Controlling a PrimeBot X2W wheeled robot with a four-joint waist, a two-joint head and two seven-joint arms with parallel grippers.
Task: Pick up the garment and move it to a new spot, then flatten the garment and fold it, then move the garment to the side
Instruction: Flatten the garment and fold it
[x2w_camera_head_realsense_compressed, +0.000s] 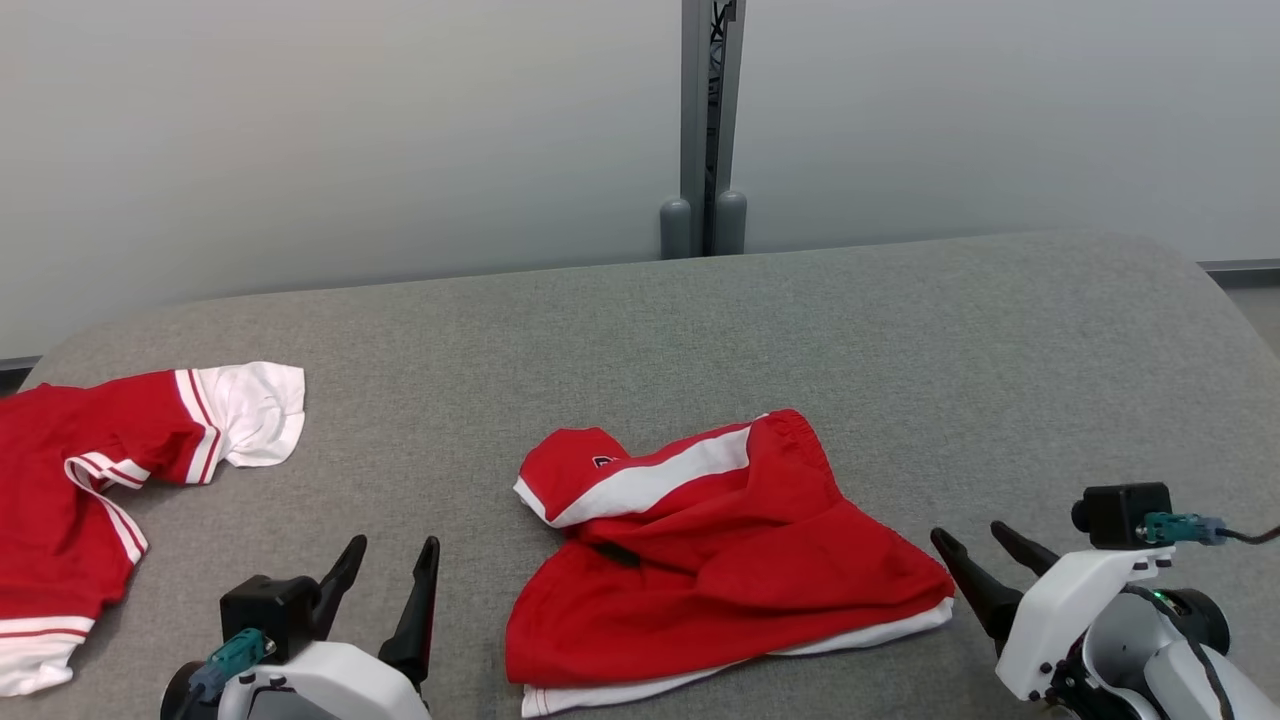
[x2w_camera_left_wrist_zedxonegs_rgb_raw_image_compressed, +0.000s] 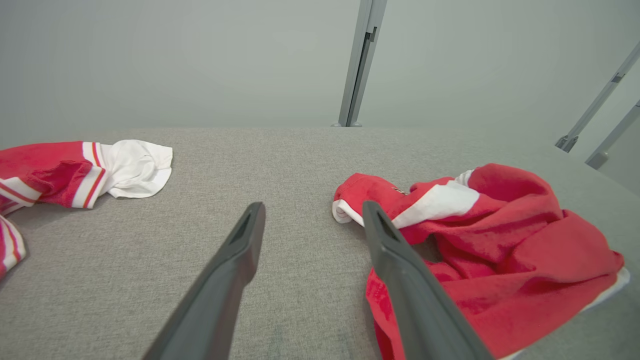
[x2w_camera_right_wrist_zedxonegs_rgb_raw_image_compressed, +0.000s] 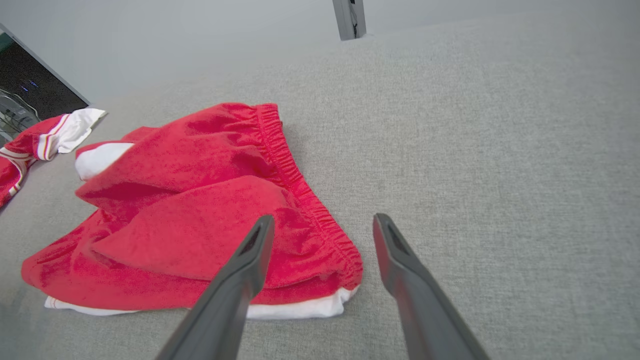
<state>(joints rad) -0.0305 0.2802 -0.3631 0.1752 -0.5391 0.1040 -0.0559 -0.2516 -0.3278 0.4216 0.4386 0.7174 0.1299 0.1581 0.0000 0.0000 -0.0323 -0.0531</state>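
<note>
A pair of red shorts (x2w_camera_head_realsense_compressed: 730, 570) lies crumpled on the grey fabric-covered tabletop (x2w_camera_head_realsense_compressed: 900, 350), partly doubled over on itself. A white band (x2w_camera_head_realsense_compressed: 660, 480) crosses the far part of the shorts, and a white hem (x2w_camera_head_realsense_compressed: 850, 635) shows along their near edge. Their gathered elastic waistband (x2w_camera_right_wrist_zedxonegs_rgb_raw_image_compressed: 290, 165) runs down the right side of the shorts.

The left gripper (x2w_camera_head_realsense_compressed: 392, 548) sits to the left of the shorts, apart from them in the head view, with its jaws spread wide and empty. The right gripper (x2w_camera_head_realsense_compressed: 970, 535) is just beside the near right corner of the shorts, fingers angled toward them. Its jaws are likewise parted and hold nothing. In the right wrist view one of its fingers stands in front of the shorts, and whether it touches the cloth cannot be told.

Well to the left of the shorts lies a red jersey (x2w_camera_head_realsense_compressed: 60, 480) with a white sleeve (x2w_camera_head_realsense_compressed: 255, 410) and striped trim. Beyond the shorts, past the far edge of the tabletop, a grey metal post (x2w_camera_head_realsense_compressed: 710, 120) rises against a pale wall (x2w_camera_head_realsense_compressed: 300, 130).
</note>
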